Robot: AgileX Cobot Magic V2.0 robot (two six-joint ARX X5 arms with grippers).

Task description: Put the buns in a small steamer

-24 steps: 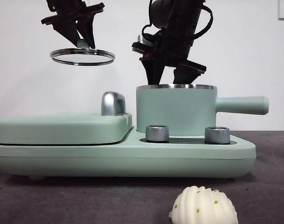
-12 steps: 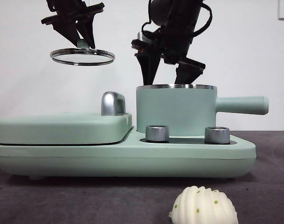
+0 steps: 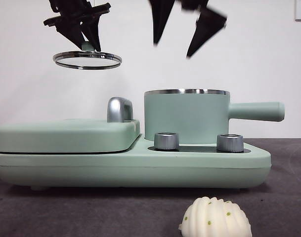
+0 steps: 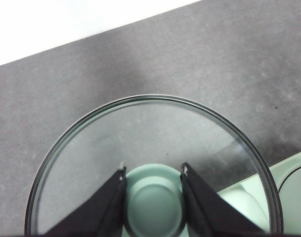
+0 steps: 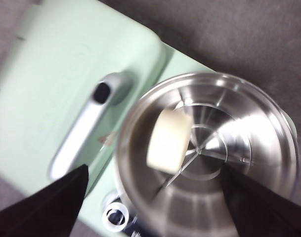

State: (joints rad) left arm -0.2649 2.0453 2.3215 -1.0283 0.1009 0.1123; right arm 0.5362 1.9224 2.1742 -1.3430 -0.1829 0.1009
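A smooth white bun (image 5: 169,140) lies inside the small steamer (image 3: 185,116), on its steel floor, leaning toward one wall. High above the pot, my right gripper (image 3: 173,47) (image 5: 154,168) is open and empty. The pleated bun (image 3: 215,218) with green specks sits on the dark table in front of the appliance. At the upper left my left gripper (image 3: 86,39) (image 4: 153,170) is shut on the green knob (image 4: 154,202) of the glass lid (image 3: 87,59), holding the lid level in the air above the flat section.
The pot stands on a mint-green base (image 3: 130,170) with two steel dials (image 3: 166,140) (image 3: 230,142). A flat hinged lid section (image 3: 66,136) with a steel handle (image 3: 119,108) fills the base's left side. The pot's straight handle (image 3: 256,111) sticks out to the right.
My right gripper has risen from the pot's rim to well above it, jaws apart. The left gripper and the lid have stayed put.
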